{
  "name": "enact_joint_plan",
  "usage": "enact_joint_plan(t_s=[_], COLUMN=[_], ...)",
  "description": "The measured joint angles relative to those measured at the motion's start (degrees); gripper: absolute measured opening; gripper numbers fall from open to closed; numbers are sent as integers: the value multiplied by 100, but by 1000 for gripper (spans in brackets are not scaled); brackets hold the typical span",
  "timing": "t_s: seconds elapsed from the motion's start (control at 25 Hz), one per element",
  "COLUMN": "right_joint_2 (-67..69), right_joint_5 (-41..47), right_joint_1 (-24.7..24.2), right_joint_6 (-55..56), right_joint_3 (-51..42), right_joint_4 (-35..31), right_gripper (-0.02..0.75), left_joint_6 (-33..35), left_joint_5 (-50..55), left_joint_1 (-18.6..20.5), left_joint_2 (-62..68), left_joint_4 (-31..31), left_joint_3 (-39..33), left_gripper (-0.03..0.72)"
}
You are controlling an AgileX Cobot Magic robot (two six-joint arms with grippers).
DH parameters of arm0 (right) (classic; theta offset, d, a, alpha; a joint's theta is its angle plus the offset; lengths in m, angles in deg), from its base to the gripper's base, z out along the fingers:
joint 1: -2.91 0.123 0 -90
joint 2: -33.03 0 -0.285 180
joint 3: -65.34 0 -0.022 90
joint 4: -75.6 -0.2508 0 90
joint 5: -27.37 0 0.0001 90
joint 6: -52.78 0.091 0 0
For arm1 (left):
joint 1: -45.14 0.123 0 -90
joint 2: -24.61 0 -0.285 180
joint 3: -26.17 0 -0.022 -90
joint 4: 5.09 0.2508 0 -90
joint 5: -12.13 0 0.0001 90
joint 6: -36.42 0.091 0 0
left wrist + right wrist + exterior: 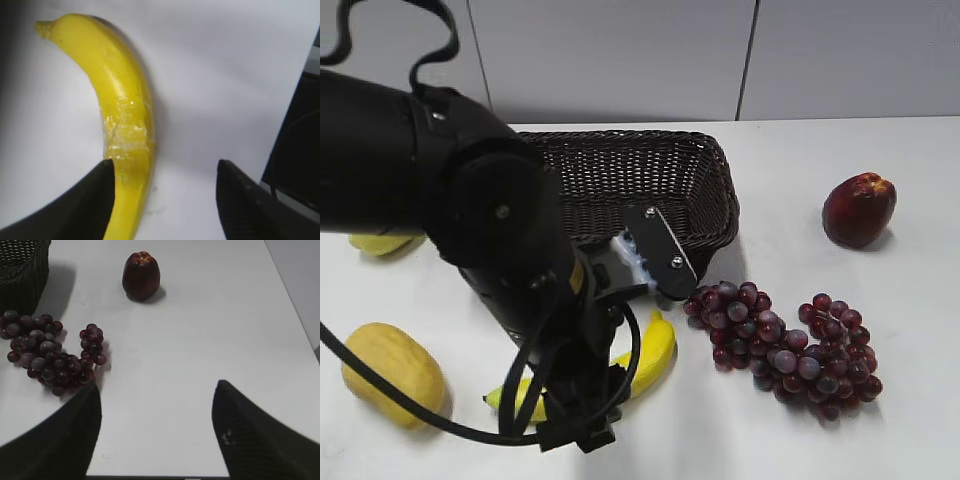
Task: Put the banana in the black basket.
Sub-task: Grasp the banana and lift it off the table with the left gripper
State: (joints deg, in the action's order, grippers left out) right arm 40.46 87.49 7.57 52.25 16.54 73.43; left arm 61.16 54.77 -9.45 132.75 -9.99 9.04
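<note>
Lying on white table [880, 330], banana [122, 115]

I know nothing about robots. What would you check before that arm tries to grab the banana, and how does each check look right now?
1. Left end effector open: ok.
2. Banana centred between the fingers: not ok; it lies against the left finger, the gap is mostly bare table.
3. Banana flat on the table, free of the grapes: ok.
4. Black basket has free space: ok, the visible part holds nothing.
5. Right end effector clear of the work: ok, open over bare table.
</note>
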Motion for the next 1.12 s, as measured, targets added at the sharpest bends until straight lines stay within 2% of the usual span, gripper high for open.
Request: enact_joint_plan(t_s=[0.48, 0.96, 1.04, 1.12], right_joint_2=[0, 0, 0, 0], right_joint_5=[0, 0, 0, 0], right_joint_1=[0, 0, 0, 0], right_joint_6=[0, 0, 0, 0], right_joint_3=[0, 0, 0, 0], right_joint_4=[-5, -5, -5, -5], right_gripper=[555, 555, 555, 555], left_joint_6=[0, 0, 0, 0], left_joint_5=[-598, -972, -984, -977], left_joint_1=[0, 0, 0, 0], left_joint_2=[537, 972, 1023, 1054], left_joint_4=[316, 384, 378, 378], left_joint_3=[67, 110, 110, 110], left_gripper=[626, 626, 608, 556])
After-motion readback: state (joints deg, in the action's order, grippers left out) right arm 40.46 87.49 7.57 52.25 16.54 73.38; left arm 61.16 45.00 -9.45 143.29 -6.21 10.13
